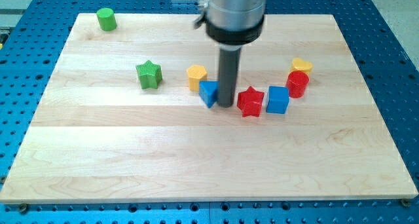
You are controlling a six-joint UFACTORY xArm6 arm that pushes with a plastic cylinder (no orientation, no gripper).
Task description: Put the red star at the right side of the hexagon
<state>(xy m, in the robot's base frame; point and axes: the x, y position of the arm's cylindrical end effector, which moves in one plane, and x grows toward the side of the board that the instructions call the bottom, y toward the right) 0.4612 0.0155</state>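
Camera view, the only one. We carry no jaws at all, just a dark rod, so nothing is spread, pressed together or pinching. Our tip sits on the wooden desk near the middle, squeezed between two blocks: the blue block, shape unclear since the rod partly covers it, touches or nearly touches the tip on the view's left, and the red star lies just beside the tip on the view's right.

The yellow hexagon stands just up and left of the blue block, so up-left of the tip as well. Key relation: the red star is on the tip's right, already on the hexagon's right side but lower down, with the blue block and our rod in between. We judge the star needs nudging toward the view's top and a little left to sit next to the hexagon's right face, which means getting the tip round below or right of the star first.

Other clutter: the blue cube touches the star on its right, the red cylinder and the yellow heart sit up-right of that. The green star is left of the hexagon, the green cylinder far at top left.
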